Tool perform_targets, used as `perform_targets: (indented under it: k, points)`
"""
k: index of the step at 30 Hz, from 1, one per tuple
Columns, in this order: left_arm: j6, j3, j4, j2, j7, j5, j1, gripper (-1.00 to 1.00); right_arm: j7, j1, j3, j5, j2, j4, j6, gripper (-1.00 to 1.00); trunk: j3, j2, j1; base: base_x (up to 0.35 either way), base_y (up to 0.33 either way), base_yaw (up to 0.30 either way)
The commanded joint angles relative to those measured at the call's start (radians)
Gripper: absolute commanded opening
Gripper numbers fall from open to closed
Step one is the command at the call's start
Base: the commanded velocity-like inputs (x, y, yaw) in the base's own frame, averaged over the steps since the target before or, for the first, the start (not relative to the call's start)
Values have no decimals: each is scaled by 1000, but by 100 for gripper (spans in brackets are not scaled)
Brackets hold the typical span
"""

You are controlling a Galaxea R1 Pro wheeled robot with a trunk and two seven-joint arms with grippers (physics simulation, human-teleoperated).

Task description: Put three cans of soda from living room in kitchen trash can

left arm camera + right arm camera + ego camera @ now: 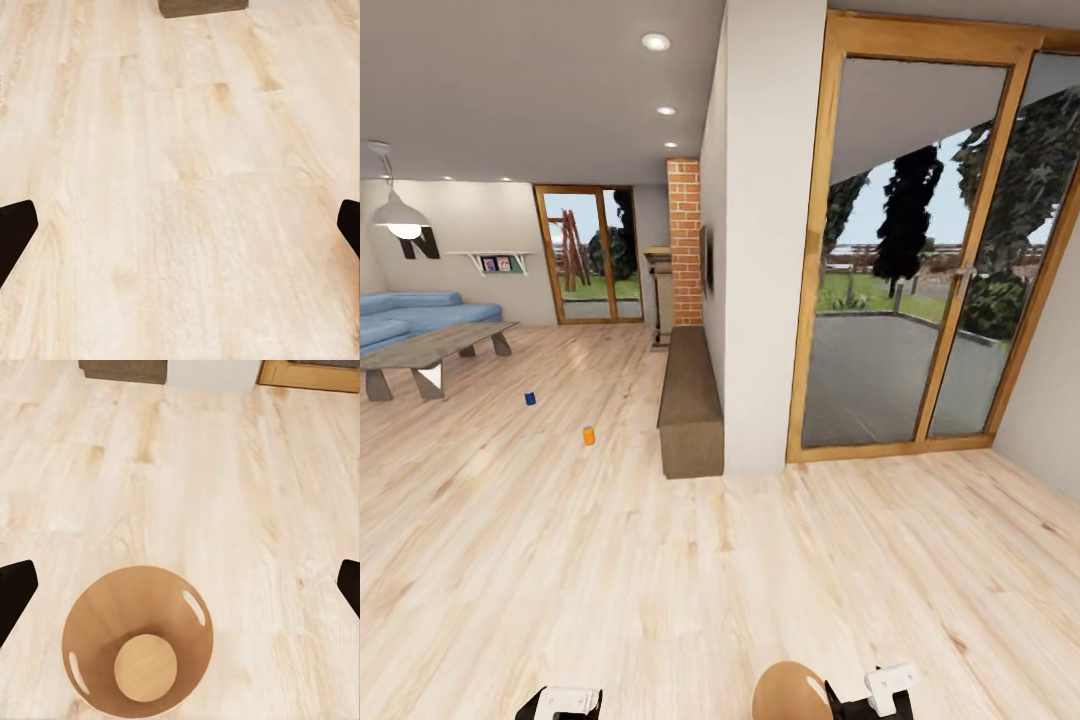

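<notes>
Lying on the far-left floor near the coffee table [435, 350] were a blue can [530, 398] and an orange can [589, 435]. The tash can [138, 640] sat empty under the right gripper [180, 585], probably staged for loading; both grippers' fingers spread, left gripper [180, 225] over bare floor [180, 150].

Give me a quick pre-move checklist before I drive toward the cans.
1. Blue can upright on the floor: ok.
2. Orange can upright, nearer than the blue one: ok.
3. Third can located: not ok, not spotted yet.
4. Trash can empty: ok, bare bottom visible.
5. Left gripper open, nothing between the fingers: ok.
6. Right gripper holding the bin: no; fingers spread, no contact visible.
</notes>
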Motion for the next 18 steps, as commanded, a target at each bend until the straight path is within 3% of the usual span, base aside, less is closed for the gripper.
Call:
perform_targets:
  k: [1, 11, 18]
  points:
    - [0, 1, 0, 0, 0, 0, 0, 100, 0, 0, 0, 0, 0, 0, 0, 100, 0, 0, 0, 232, 82, 0]
    - [-1, 1, 0, 0, -1, 0, 0, 100, 0, 0, 0, 0, 0, 1, 0, 100, 0, 0, 0, 98, 21, 0]
    - [2, 1, 50, 0, 6, 3, -2, 100, -6, -4, -2, -4, 5, 3, 12, 100, -22, -49, 27, 4, 1, 0]
